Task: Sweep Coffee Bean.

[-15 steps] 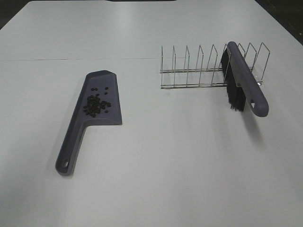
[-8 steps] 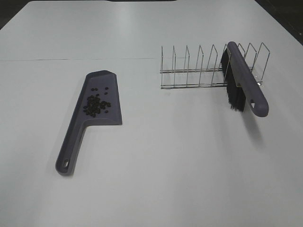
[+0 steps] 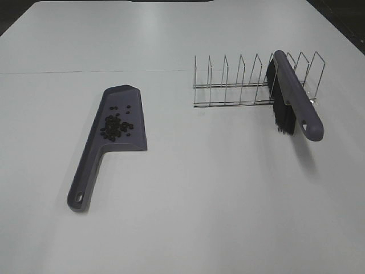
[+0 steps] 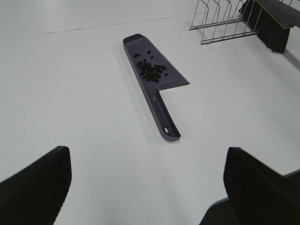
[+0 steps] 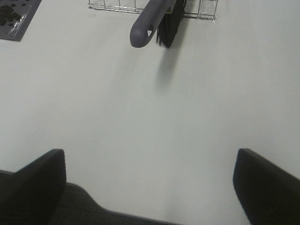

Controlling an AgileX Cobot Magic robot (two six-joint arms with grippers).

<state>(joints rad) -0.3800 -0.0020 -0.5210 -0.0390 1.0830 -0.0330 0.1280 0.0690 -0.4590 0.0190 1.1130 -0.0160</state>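
Note:
A purple dustpan (image 3: 122, 123) lies flat on the white table, handle toward the near edge. The coffee beans (image 3: 116, 126) sit in a small dark cluster inside its pan. Both show in the left wrist view, the dustpan (image 4: 161, 82) and the beans (image 4: 152, 70). A purple brush with black bristles (image 3: 291, 103) rests in the wire rack (image 3: 245, 85), handle sticking out; it also shows in the right wrist view (image 5: 154, 18). My left gripper (image 4: 145, 183) is open and empty, well back from the dustpan. My right gripper (image 5: 150, 183) is open and empty, back from the brush. Neither gripper shows in the exterior view.
The wire rack has several upright loops and stands at the right back of the table. A thin seam line (image 3: 85, 72) crosses the table behind the dustpan. The table's far corners (image 3: 23, 23) meet dark floor.

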